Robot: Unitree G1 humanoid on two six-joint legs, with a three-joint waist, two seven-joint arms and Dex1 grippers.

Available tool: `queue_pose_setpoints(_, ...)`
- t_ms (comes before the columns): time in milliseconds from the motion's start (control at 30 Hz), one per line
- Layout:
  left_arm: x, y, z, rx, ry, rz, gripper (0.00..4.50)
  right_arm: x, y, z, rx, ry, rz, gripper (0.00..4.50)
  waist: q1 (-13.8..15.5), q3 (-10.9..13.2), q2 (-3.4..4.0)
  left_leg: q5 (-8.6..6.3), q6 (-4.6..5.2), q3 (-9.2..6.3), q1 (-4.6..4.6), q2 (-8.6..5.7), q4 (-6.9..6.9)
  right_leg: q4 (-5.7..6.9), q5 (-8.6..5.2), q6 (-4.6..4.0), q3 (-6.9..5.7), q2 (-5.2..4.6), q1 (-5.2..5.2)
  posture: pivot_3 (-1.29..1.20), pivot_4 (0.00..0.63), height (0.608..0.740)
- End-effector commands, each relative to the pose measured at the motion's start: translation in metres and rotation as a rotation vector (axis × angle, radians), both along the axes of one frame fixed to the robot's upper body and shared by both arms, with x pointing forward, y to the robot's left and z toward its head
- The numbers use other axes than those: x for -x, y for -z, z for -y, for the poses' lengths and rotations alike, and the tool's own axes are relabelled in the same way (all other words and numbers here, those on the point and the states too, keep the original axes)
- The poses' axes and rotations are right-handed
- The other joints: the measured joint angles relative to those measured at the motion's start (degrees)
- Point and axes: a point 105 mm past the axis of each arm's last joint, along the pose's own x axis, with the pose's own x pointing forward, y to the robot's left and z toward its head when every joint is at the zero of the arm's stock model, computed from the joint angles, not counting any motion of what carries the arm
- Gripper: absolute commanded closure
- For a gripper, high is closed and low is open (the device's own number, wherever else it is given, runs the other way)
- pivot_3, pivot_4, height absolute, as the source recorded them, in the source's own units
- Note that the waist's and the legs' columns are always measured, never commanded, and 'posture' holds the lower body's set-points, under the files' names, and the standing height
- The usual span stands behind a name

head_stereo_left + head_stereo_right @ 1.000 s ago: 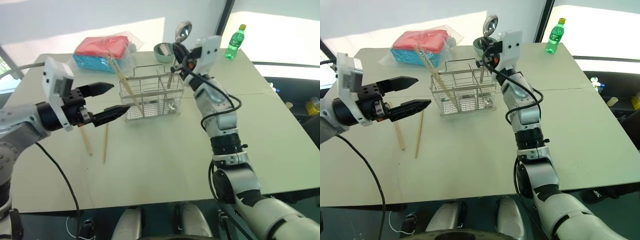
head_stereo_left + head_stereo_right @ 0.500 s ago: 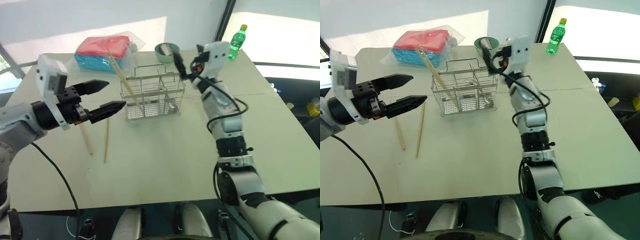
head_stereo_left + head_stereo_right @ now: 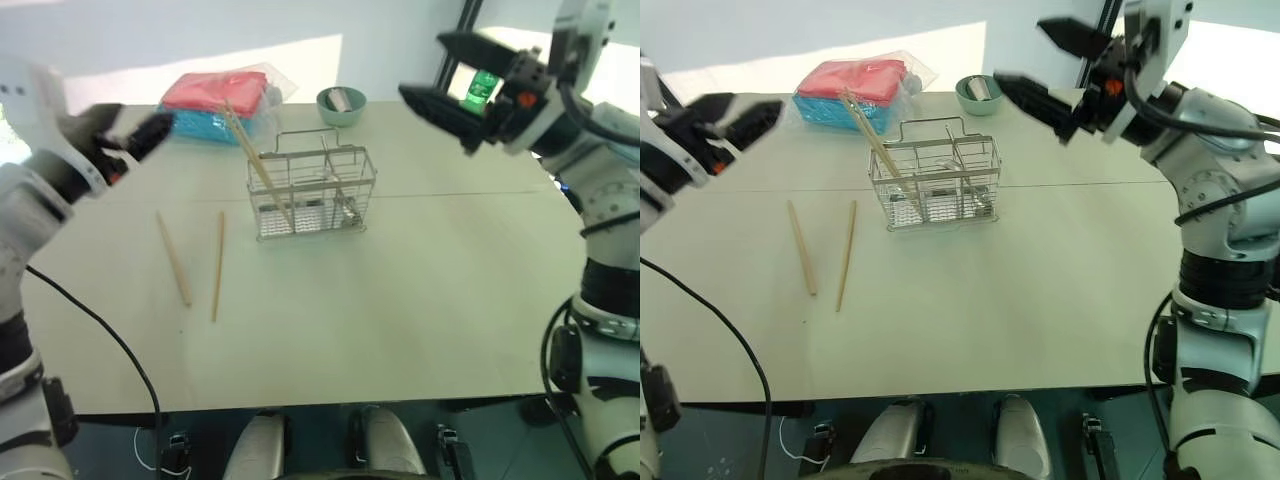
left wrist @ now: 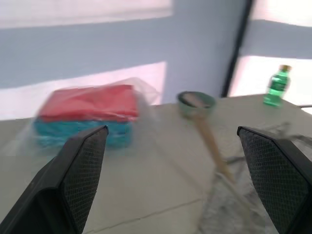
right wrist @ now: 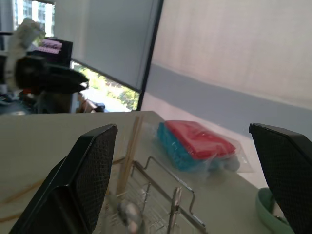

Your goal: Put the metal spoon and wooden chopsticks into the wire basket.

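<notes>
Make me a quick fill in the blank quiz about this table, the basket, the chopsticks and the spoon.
1. The metal spoon lies inside the wire ____.
2. ____ wooden chopsticks lie flat on the table.
3. The green bowl stands ____ the wire basket, farther from the robot.
4. The right claw is ____, holding nothing.

Missing words: basket; Two; behind; open

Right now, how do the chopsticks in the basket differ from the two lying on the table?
The chopsticks in the wire basket, the leaning pair, stand tilted, tips poking above its rim. The loose chopsticks lie flat on the table, slightly apart, beside the basket. All look like similar plain light wood.
</notes>
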Motion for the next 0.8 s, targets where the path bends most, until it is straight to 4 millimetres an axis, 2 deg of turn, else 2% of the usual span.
queue_pose_setpoints(33,-0.005,0.033,-0.063,0.031,-0.399,-0.227,0.00,0.035,0.013,-0.008,0.106,-0.170,-0.006,0.03,-0.1,0.0,-0.03,0.00,0.00,0.03,0.01,-0.01,0.00,-0.04,0.00,0.02,0.01,-0.01,0.03,0.00,0.150,0.667)
queue_pose_setpoints(100,-0.012,0.053,-0.067,0.024,-0.424,-0.319,0.00,0.047,0.032,-0.008,0.162,-0.234,-0.079,0.03,-0.2,0.0,-0.05,-0.01,0.00,0.05,0.00,-0.12,-0.02,-0.02,-0.02,0.08,0.00,-0.14,0.06,0.00,0.150,0.667)
queue_pose_setpoints(233,-0.028,0.077,-0.063,0.066,-0.434,-0.446,0.00,0.060,0.050,-0.007,0.233,-0.281,-0.146,0.03,0.5,0.1,-0.41,-0.01,-0.03,0.05,-0.03,-0.19,0.03,-0.08,-0.01,0.10,-0.01,-0.26,0.05,0.00,0.150,0.667)
queue_pose_setpoints(333,-0.042,0.099,-0.051,0.102,-0.385,-0.545,0.00,0.063,0.054,-0.008,0.233,-0.280,-0.152,0.03,1.1,0.1,-0.54,0.01,-0.11,0.03,-0.04,-0.15,0.05,-0.15,0.00,0.12,-0.04,-0.26,0.07,0.00,0.150,0.667)
queue_pose_setpoints(533,-0.066,0.123,-0.026,0.133,-0.297,-0.646,0.00,0.066,0.060,-0.014,0.193,-0.260,-0.171,0.03,1.4,0.1,-0.56,0.04,-0.19,0.02,-0.07,-0.14,0.01,-0.30,0.04,0.19,-0.06,-0.30,0.10,0.00,0.150,0.667)
queue_pose_setpoints(700,-0.076,0.143,-0.014,0.159,-0.296,-0.729,0.00,0.074,0.067,-0.016,0.181,-0.264,-0.202,0.03,1.1,0.1,-0.56,0.04,-0.19,0.07,-0.15,-0.16,-0.02,-0.61,0.16,0.37,-0.07,-0.34,0.14,0.00,0.150,0.667)
queue_pose_setpoints(800,-0.079,0.148,-0.009,0.188,-0.297,-0.754,0.00,0.074,0.068,-0.016,0.168,-0.253,-0.207,0.03,1.1,0.1,-0.57,0.04,-0.19,0.12,-0.15,-0.16,-0.02,-0.65,0.18,0.41,-0.07,-0.36,0.15,0.00,0.150,0.667)
